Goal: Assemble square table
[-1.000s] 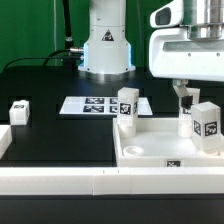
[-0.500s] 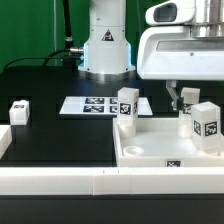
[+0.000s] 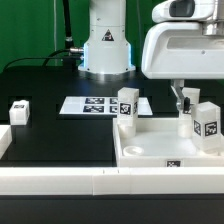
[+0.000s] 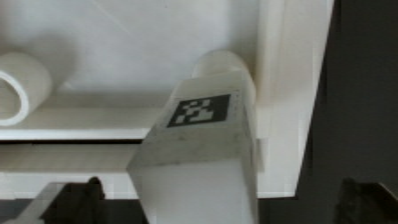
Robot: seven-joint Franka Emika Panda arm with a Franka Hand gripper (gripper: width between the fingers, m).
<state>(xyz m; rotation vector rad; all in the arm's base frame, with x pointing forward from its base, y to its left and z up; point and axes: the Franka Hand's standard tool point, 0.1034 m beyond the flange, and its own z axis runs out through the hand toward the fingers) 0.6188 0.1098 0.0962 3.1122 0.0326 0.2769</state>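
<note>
- Arm [image 3: 192, 48] reaching down from above on the exterior view's right, its bulky white wrist hanging over the tabletop [image 3: 150, 152].
- The tabletop lies flat on the black table [image 3: 60, 140], at the exterior view's lower right.
- The gripper [image 3: 184, 100] points straight down, jaws spread wide and holding nothing, just beside a leg [image 3: 206, 118] standing on the tabletop.
- In the wrist view, a tagged leg [image 4: 199, 130] sits between the two dark fingertips [image 4: 79, 196], clear of both.
- A second leg [image 3: 126, 108] stands at the tabletop's far corner, toward the exterior view's left.
- A third leg [image 3: 19, 111] rests well apart on the black table, to the left of the marker board [image 3: 95, 104].
</note>
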